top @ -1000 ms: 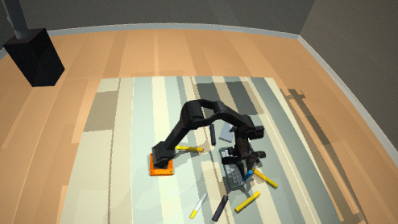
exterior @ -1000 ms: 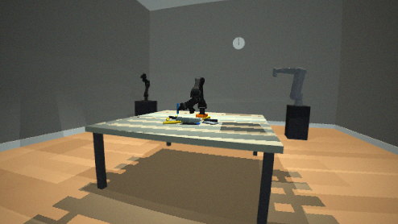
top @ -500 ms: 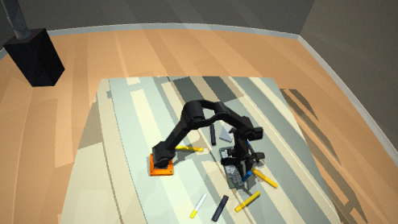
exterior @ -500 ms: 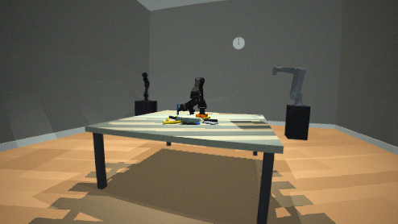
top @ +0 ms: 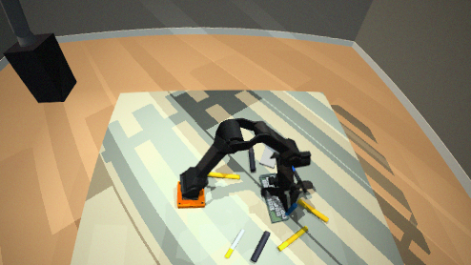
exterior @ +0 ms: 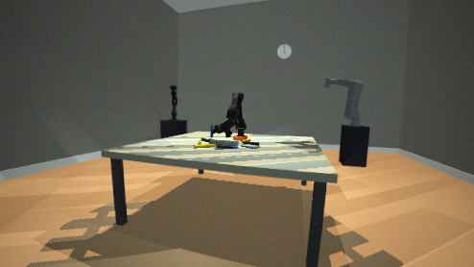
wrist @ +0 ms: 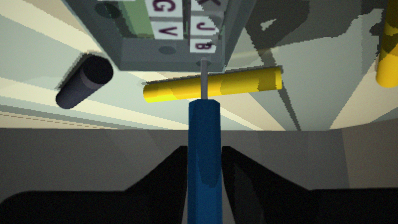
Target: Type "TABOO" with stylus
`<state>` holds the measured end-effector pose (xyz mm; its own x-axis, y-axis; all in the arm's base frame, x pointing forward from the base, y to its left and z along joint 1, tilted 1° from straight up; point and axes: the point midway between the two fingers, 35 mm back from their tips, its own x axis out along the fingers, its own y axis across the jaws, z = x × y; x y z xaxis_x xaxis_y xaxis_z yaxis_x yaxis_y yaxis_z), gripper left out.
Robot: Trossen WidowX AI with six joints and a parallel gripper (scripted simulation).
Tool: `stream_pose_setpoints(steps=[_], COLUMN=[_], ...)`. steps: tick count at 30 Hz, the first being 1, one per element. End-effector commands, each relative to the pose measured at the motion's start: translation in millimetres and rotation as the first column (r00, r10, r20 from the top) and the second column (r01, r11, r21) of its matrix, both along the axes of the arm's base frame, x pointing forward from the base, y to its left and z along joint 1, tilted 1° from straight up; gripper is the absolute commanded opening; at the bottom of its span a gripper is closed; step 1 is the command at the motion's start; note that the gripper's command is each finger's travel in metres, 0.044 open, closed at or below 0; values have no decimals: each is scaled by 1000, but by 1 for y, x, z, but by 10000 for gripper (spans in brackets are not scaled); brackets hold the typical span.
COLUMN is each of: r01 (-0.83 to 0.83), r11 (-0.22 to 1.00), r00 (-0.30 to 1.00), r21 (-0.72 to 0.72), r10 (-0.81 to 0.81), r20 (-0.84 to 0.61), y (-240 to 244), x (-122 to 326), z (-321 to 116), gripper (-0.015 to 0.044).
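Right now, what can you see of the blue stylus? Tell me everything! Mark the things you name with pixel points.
The stylus (top: 292, 208) (exterior: 211, 131) (wrist: 204, 135) has a thick, smooth blue barrel that looks like plastic and a thin grey tip. The gripper's black fingers pinch the barrel from both sides. The tip points toward the keyboard's end (wrist: 172, 62), near the B key (wrist: 202, 45). I can't tell whether it touches.

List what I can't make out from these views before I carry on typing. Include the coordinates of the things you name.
- Stylus (top: 292, 209) (exterior: 211, 131) (wrist: 204, 150) tip: in the wrist view it overlaps the keyboard's (top: 278, 215) (wrist: 172, 65) near edge; contact can't be told.
- T, A and O keys: wrist view, none identifiable; the top edge cuts off the keyboard.
- Key letters, top view: too small, partly behind the gripper (top: 289, 206) (wrist: 204, 150).
- Letters typed so far: no view shows a display.
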<state>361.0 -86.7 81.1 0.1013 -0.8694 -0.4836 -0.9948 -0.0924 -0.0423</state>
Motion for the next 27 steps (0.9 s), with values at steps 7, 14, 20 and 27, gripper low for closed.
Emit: stream_pose_setpoints(steps=[7,14,20,27], r01=[-3,-3,-3,-3], r11=[1000,1000,1000,1000], r00=[1000,1000,1000,1000], r21=[-5,-5,-5,-5], r10=[3,3,3,3], r20=[-10,-10,-10,-10], y=[-1,-1,-1,-1], x=[-1,-1,-1,-1], z=[-5,-8,-11,-11], gripper=[81,81,81,81])
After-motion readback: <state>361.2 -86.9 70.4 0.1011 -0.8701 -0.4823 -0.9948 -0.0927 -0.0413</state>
